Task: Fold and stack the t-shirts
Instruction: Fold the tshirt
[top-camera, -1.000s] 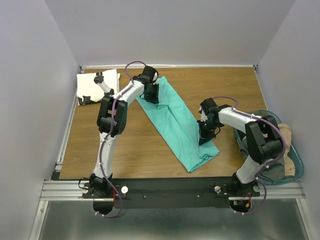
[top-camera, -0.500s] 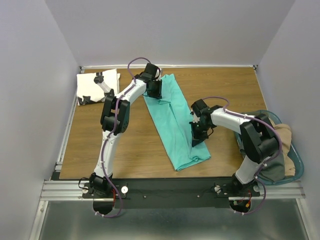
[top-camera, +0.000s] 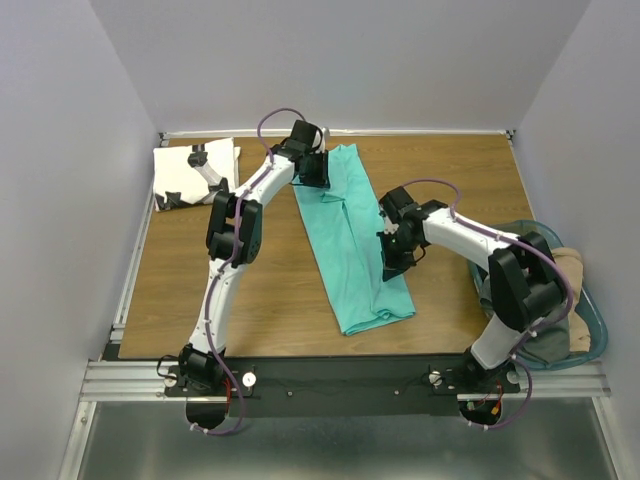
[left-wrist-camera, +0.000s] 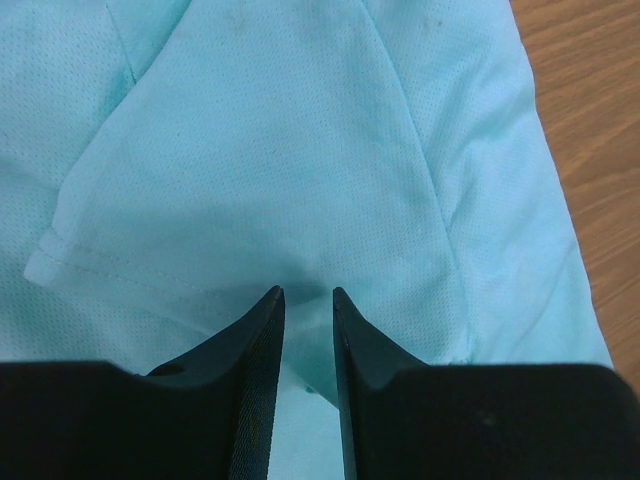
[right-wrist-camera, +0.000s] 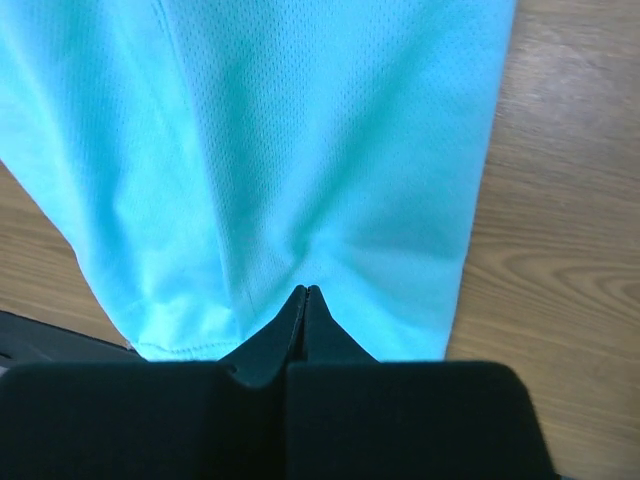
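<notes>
The turquoise t-shirt (top-camera: 350, 240) lies on the wooden table folded into a long narrow strip, running from the back middle toward the front. My left gripper (top-camera: 316, 172) is at its far end. In the left wrist view its jaws (left-wrist-camera: 305, 292) stand close together with a ridge of the shirt (left-wrist-camera: 280, 150) pinched between them. My right gripper (top-camera: 395, 258) is at the strip's right edge, lower down. In the right wrist view it (right-wrist-camera: 307, 290) is shut on the cloth (right-wrist-camera: 300, 130), with creases running from its tips. The white t-shirt with black marks (top-camera: 195, 172) lies folded at the back left corner.
A teal-rimmed basket (top-camera: 597, 320) with beige and grey clothes sits off the table's right edge beside the right arm. A metal rail (top-camera: 340, 375) runs along the table's front. Grey walls close in the back and both sides.
Both grippers have dragged the turquoise shirt. Its near end swung left and its far end moved right and back, so the strip went from diagonal to nearly straight front-to-back.
</notes>
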